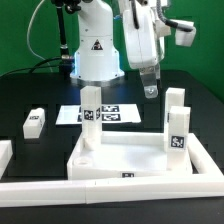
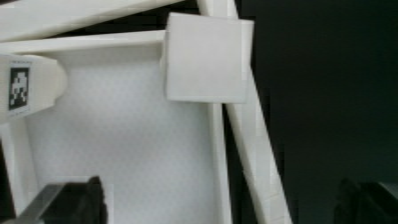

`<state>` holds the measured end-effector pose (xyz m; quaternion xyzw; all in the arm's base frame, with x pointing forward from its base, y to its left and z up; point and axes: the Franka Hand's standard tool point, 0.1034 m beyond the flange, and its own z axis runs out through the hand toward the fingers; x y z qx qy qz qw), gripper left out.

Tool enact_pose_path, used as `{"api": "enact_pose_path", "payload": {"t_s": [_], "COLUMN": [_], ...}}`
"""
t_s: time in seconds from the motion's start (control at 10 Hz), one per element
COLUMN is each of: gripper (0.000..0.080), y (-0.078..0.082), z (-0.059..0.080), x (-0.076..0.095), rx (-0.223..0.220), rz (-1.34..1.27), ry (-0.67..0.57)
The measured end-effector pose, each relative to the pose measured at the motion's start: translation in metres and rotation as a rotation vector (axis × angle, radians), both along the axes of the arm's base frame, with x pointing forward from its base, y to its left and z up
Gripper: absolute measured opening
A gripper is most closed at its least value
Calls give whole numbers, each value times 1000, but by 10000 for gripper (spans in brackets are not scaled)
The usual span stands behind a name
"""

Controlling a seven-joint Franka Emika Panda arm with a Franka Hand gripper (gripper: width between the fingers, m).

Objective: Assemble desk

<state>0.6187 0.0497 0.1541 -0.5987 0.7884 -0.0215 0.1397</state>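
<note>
Risk: jaws open and empty, hovering above front rim of tabletop (image 1: 130,160) at exterior view's front. Descending off-line could clip upright leg (image 1: 176,120) and tilt it in its socket.

The desk top (image 1: 130,160) is a white plastic tray with a raised rim all around. It lies flat on the black table, close to the front. A small black-and-white tag (image 1: 128,177) sits on its front rim.

3 white legs stand upright in its corners, each square and each with a black-and-white tag. 1 leg (image 1: 91,110) is at the back corner on the exterior view's left. 2 legs are on the exterior view's right: 1 at the back (image 1: 175,102) and 1 nearer the front (image 1: 177,132).

Another leg (image 1: 34,121) lies apart on the table, well off to the exterior view's left.

In the wrist view, a white leg (image 2: 210,60) sits at the rim of the tray (image 2: 125,130).
</note>
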Motion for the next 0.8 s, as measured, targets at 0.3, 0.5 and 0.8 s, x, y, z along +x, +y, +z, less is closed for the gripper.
{"api": "enact_pose_path", "payload": {"t_s": [0.3,0.5,0.8], "gripper": [649,649,649], "y": [-14,-59,-106], "z": [2,12,17], "x": [-8,-31,-39], "rx": [-32,-75,-169], "rz": [130,307,588], "ry": [-20,-53,-106]}}
